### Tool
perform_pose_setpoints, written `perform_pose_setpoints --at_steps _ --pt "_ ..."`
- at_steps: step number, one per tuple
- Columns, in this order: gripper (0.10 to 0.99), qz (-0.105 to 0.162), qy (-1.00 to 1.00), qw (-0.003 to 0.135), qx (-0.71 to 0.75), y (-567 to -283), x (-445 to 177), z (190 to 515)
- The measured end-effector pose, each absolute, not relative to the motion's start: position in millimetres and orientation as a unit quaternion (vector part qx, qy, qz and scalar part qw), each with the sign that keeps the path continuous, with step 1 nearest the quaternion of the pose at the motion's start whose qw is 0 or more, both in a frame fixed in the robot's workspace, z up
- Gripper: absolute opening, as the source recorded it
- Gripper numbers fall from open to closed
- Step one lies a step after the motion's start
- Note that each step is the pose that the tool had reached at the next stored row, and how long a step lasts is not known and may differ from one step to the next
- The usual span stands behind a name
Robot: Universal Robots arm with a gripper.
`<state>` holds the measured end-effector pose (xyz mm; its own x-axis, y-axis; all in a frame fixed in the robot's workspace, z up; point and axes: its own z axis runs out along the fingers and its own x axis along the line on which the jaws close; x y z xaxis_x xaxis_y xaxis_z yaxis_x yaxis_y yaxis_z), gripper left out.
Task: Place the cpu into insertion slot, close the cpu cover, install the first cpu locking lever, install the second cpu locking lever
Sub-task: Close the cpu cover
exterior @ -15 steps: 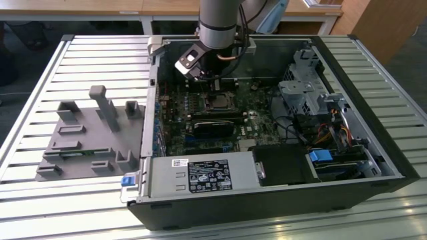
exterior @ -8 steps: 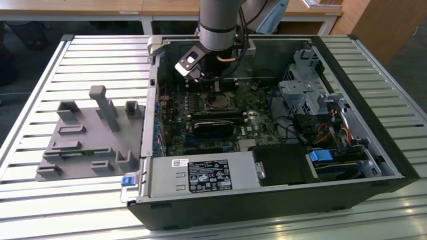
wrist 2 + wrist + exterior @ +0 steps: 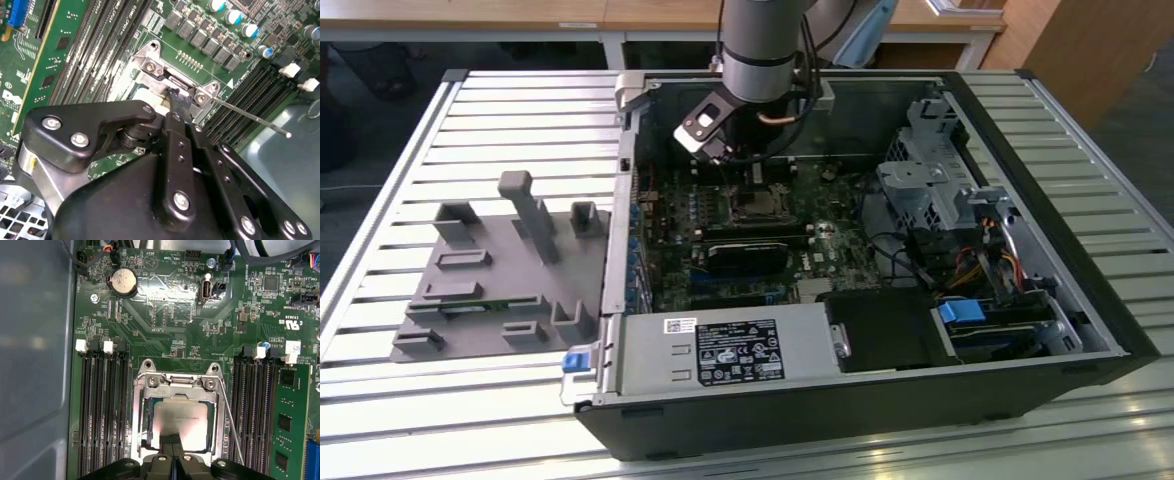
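The cpu (image 3: 181,421), pale silver-beige, lies in the insertion slot (image 3: 754,207) on the green board. The cpu cover (image 3: 143,412), a silvery frame with a window, lies down around the chip. My gripper (image 3: 171,439) is shut, its dark tips resting at the chip's edge with nothing seen between them. In the second wrist view the gripper (image 3: 179,98) touches the socket beside its hinge bracket (image 3: 165,75). One thin wire locking lever (image 3: 231,422) angles away from the socket's side, and its free end (image 3: 286,134) sticks out over the board. In the exterior view the gripper (image 3: 747,175) hangs just above the socket.
Black memory slots (image 3: 102,405) flank the socket on both sides. A black rectangular module (image 3: 747,258), the power supply (image 3: 720,352) and a drive cage (image 3: 927,185) crowd the case. A grey fixture plate (image 3: 494,275) lies on the slatted table at the exterior view's left.
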<state>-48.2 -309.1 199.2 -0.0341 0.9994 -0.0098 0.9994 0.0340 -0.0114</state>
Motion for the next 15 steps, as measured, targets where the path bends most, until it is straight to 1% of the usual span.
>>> perform_pose_setpoints --at_steps 7,15 --pt "0.106 0.007 -0.719 0.001 -0.695 -309.0 -48.1 208.2" --pt "0.106 0.007 -0.719 0.001 -0.695 -309.1 -42.5 208.6"
